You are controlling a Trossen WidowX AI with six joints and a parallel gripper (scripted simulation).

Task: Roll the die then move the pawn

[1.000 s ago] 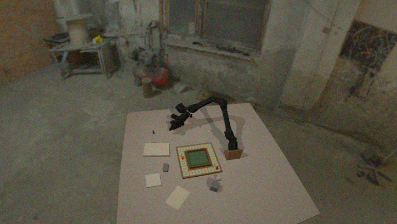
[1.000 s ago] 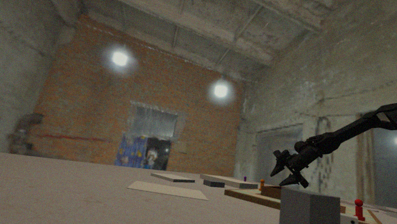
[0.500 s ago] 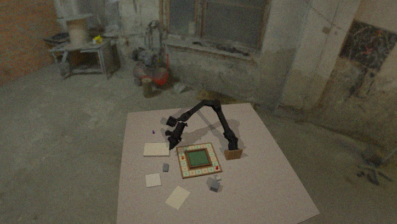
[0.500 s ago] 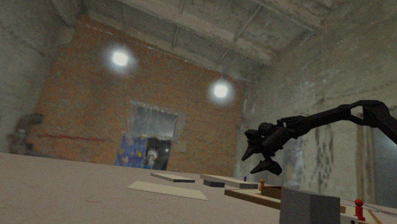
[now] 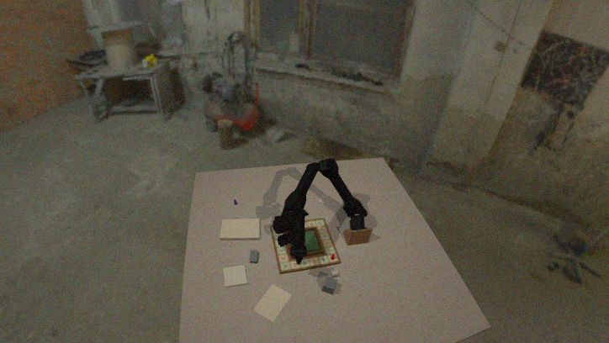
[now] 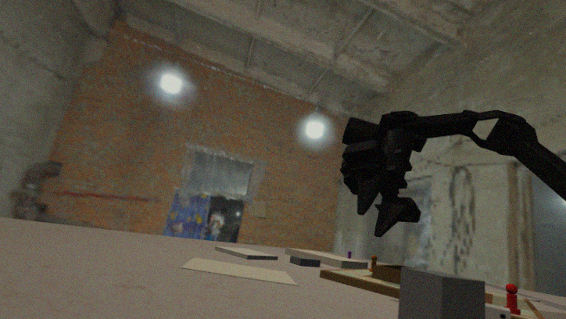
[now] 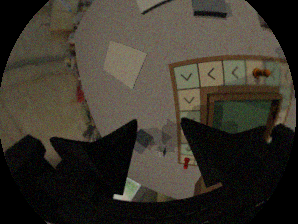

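Note:
The red pawn [image 5: 332, 256] [image 6: 511, 299] [image 7: 186, 163] stands on a corner square of the board [image 5: 309, 265] [image 6: 348, 278] [image 7: 172, 75]. The white die [image 5: 334, 272] [image 6: 495, 311] lies on the table outside that corner, beside a grey block [image 5: 329, 285] [image 6: 441, 295] [image 7: 144, 138]; its top pips cannot be read. The brown-walled tray [image 6: 385, 273] [image 7: 245, 96] with a green floor is at the board's middle. My gripper [image 5: 290, 254] [image 6: 369, 224] [image 7: 159, 121] is open and empty, high above the table, over the board's left side in the top view.
An orange pawn [image 6: 373, 263] [image 7: 261, 73] stands on the board. A purple pawn [image 5: 235, 202] [image 6: 349, 254] stands far off. A pale slab [image 5: 240, 229], a smaller one [image 5: 235, 275], a cream sheet [image 5: 272, 302] [image 7: 125, 64] and a small grey block [image 5: 253, 256] lie around the board. A brown block [image 5: 357, 236] is at my base.

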